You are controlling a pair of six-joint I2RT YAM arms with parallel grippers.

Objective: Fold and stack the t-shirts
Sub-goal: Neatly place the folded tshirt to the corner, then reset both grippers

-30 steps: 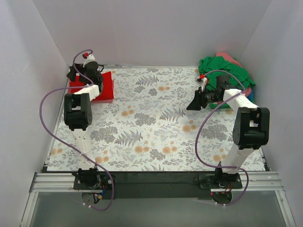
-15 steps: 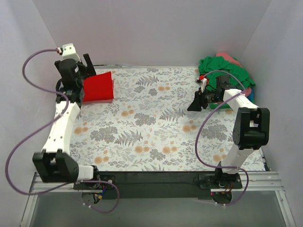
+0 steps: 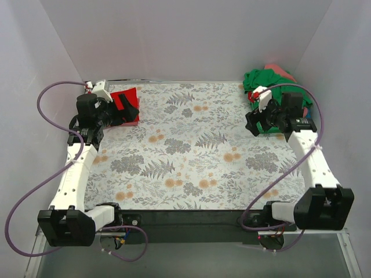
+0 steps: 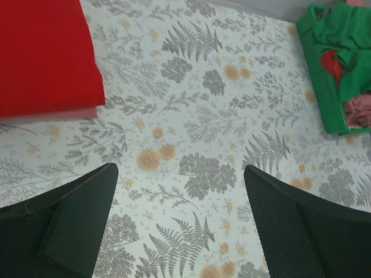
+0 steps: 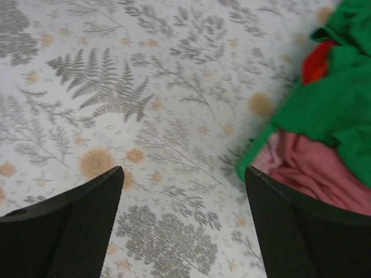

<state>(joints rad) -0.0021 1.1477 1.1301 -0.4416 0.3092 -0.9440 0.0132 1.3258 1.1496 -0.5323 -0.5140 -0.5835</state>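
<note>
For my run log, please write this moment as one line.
left gripper: open, empty, by folded red shirt | right gripper: open, empty, by pile | pile: unfolded

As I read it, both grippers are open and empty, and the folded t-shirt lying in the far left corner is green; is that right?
Not quite: the folded t-shirt is red, as the left wrist view shows; green cloth is only in the crumpled pile at far right. The left gripper and right gripper are indeed open and empty.
</note>
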